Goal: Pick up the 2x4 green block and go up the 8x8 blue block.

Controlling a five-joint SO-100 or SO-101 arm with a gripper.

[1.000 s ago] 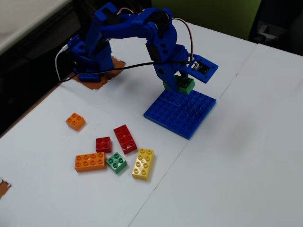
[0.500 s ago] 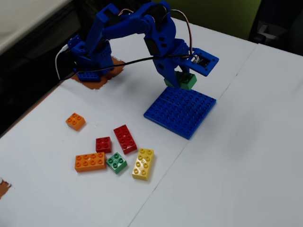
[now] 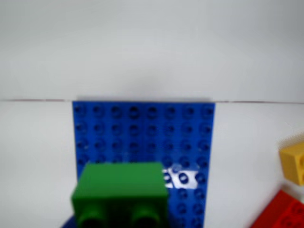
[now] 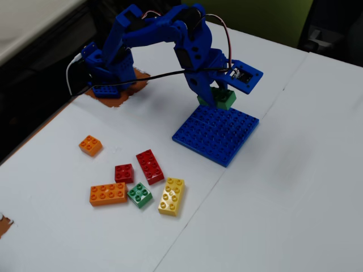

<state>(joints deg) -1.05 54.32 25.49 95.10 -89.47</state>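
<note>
One pincer-held green block [image 4: 218,98], unlabelled

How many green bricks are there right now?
2: the green block held in the pincer above the blue baseplate's far edge; a small green brick among the loose bricks.

Wrist view is soft and blurry throughout, worst on the green block [image 3: 121,197] up close; a white glare patch sits on the blue plate [image 3: 142,137] just right of it. Fixed view is evenly lit, reasonably sharp, white table [image 4: 283,187] bright with only faint shadows.
</note>
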